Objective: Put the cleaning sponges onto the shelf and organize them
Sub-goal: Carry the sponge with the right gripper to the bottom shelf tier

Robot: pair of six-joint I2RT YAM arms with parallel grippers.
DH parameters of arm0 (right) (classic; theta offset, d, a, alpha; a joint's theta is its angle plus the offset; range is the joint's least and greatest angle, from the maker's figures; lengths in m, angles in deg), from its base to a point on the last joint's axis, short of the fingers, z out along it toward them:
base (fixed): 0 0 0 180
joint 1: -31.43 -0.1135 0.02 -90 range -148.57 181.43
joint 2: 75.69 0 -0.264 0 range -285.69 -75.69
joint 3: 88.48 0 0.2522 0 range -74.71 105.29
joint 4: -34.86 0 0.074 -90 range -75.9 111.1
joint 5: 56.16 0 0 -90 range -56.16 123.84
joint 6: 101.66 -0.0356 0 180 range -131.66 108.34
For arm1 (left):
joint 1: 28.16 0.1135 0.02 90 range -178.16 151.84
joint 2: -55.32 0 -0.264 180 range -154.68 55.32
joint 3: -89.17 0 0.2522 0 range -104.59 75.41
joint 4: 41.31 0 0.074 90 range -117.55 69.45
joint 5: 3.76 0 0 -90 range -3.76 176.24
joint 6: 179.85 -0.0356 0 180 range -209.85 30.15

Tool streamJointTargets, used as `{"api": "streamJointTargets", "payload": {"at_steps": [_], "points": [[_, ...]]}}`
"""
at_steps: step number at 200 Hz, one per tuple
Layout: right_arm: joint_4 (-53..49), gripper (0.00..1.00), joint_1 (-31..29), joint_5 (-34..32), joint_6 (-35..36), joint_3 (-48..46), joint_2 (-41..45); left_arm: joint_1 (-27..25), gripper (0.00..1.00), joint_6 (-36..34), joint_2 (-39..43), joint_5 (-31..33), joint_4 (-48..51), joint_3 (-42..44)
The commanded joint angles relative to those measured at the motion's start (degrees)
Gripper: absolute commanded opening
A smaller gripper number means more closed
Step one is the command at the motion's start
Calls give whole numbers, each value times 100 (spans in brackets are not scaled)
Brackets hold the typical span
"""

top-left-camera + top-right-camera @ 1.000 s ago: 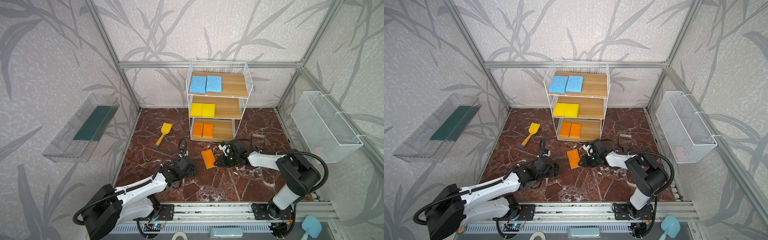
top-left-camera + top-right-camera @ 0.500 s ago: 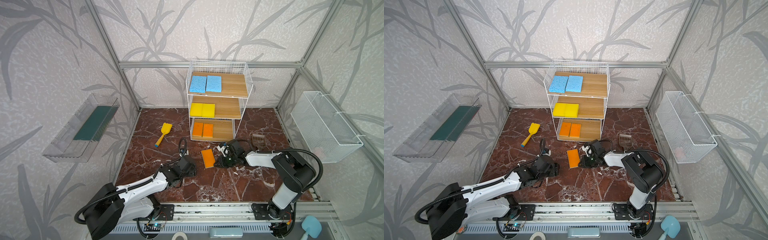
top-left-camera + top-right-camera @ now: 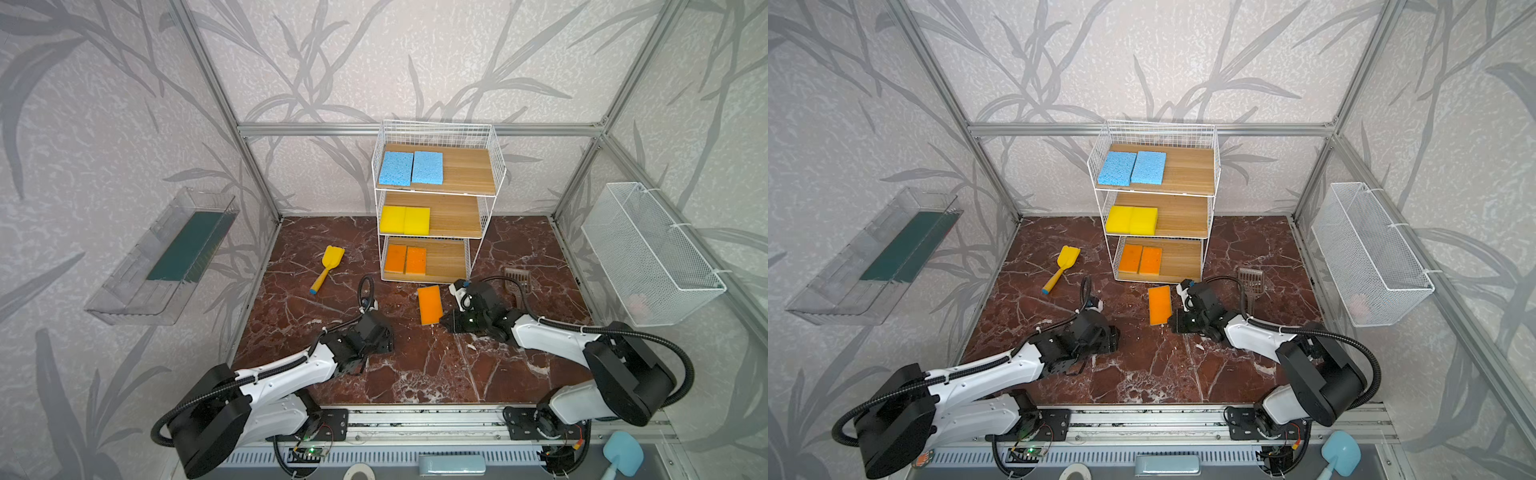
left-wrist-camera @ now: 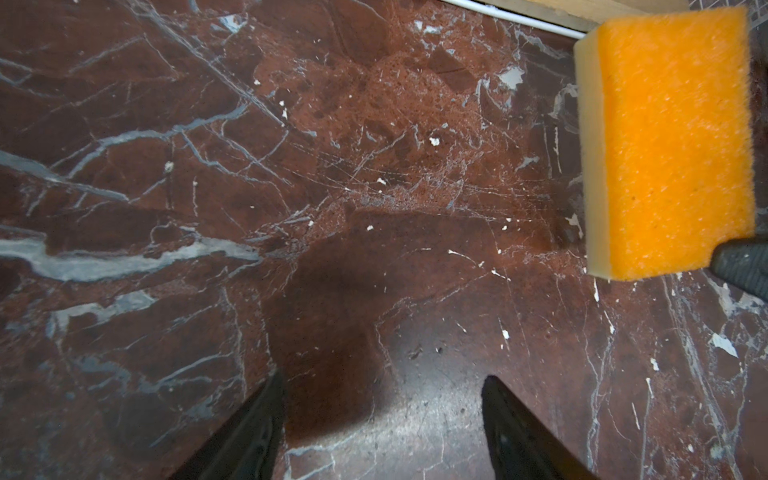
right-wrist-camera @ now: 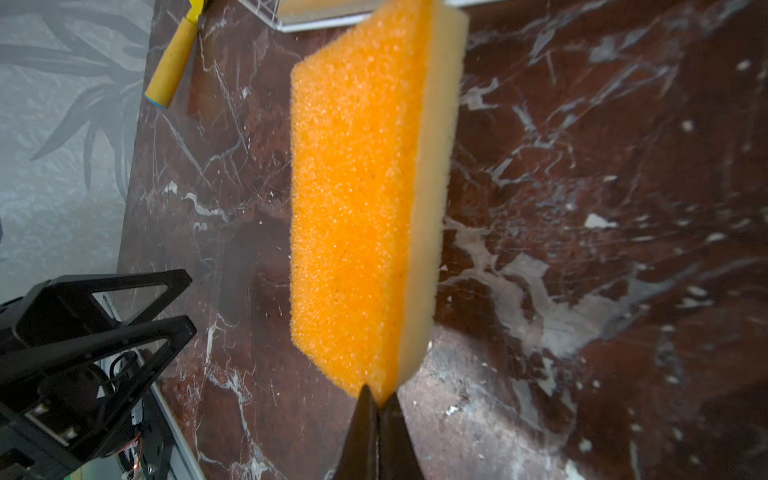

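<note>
Closed since a second ago, my right fingers (image 5: 361, 424) pinch one corner of orange sponge (image 3: 430, 305), sponge just before shelf (image 3: 461, 174) bottom tier, my left fingers (image 4: 249, 428) wide, empty, over tabletop (image 3: 415, 374).

1. A white wire-frame shelf (image 3: 469, 170) with three wooden tiers stands upright, upper centre.
2. Pairs lie flat at the tiers' left ends: light-blue foam sponges (image 3: 397, 168) top, yellow foam sponges (image 3: 392, 219) middle, orange foam sponges (image 3: 395, 258) bottom.
3. A third orange-and-beige sponge (image 3: 430, 305) sits just below the shelf, corner pinched by the right tool (image 5: 376, 397).
</note>
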Motion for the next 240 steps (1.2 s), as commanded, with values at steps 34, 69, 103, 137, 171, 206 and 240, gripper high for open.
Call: {"api": "streamJointTargets", "payload": {"at_steps": [34, 69, 103, 137, 171, 206, 240], "points": [[1555, 1, -22, -1204, -298, -646, 409, 30, 76, 81, 48, -29, -88, 148], [2044, 1, -24, -1539, -176, -564, 173, 34, 76, 91, 309, -46, 29, 265], [2518, 1, -20, -1702, 22, -435, -254, 34, 76, 130, 588, -84, 70, 430], [2785, 1, -27, -1935, 197, -292, -606, 34, 76, 136, 719, -108, 60, 589], [2808, 1, -21, -2099, 404, -123, -760, 34, 76, 127, 868, -143, 94, 686], [2665, 1, -25, -2307, 541, 91, -933, 35, 76, 110, 944, -160, 88, 740], [2438, 1, -27, -2692, 623, 327, -1075, 52, 76, 92, 931, -205, 36, 767]]}}
